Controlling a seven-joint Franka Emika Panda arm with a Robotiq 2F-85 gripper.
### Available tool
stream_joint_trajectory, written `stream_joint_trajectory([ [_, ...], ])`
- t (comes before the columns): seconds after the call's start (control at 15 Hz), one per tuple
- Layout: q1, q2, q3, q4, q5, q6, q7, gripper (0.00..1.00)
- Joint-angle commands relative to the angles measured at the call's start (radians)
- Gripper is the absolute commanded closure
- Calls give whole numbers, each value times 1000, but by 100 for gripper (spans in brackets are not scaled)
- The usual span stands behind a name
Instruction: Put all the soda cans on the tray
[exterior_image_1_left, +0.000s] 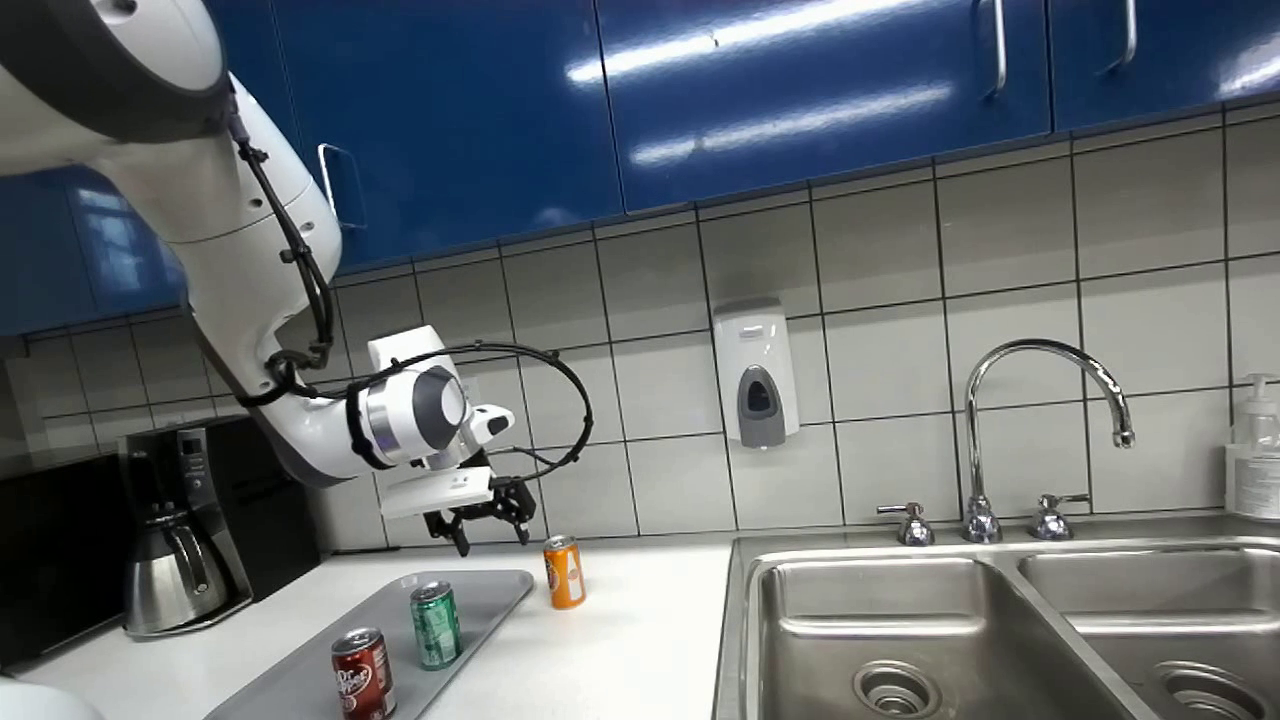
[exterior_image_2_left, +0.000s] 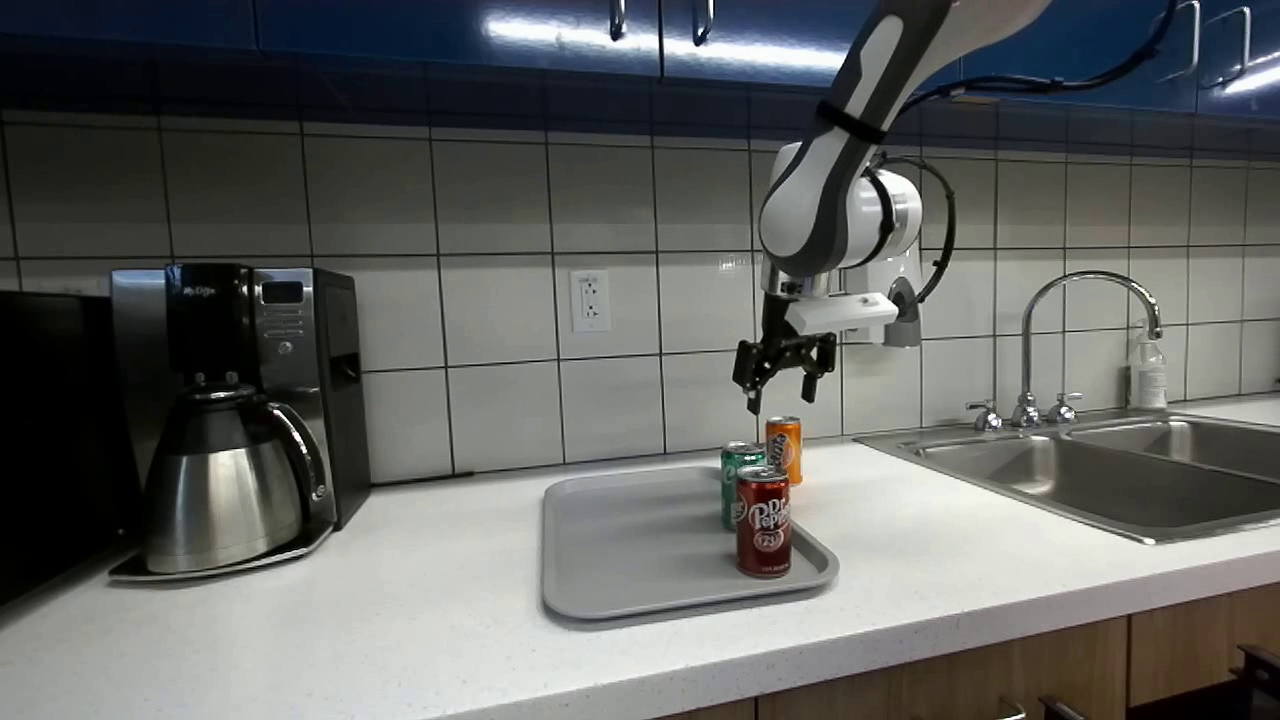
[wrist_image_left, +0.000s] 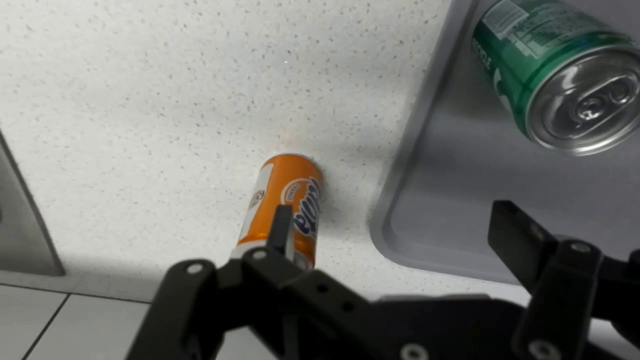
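Along the counter, left to right in an exterior view, the job looks nearly done, with the last pick still to be made. On the tray, near its right edge, stand the red soda can and then the green soda can, both upright; above and beyond them hangs the gripper, jaws spread with nothing between; just right of the tray, upright on the counter itself, is the orange soda can. Next, I judge, the gripper must shift sideways, since the wrist view shows one finger across the orange soda can and the other finger over the tray; then lower to straddle it, close squarely and lift clear of the rim. As for stuff and shape, again from the left: a rounded, brushed-steel pot in a boxy black coffee maker; matt grey tray with rounded corners and low lip; slim, slick metal cans, likely to slip if caught off-centre; speckled white counter; shiny, round-cornered steel double sink.
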Motion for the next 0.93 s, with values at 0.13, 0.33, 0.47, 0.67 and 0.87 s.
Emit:
stream_joint_trajectory([
  [0.13, -17, 41, -27, 46, -36, 5, 33, 0],
  [0.33, -19, 60, -35, 70, -24, -8, 28, 0],
  [0.47, -17, 74, -41, 85, -24, -16, 32, 0],
  [0.67, -12, 97, -54, 109, -30, -22, 43, 0],
  [0.87, -10, 122, -67, 135, -30, -30, 56, 0],
])
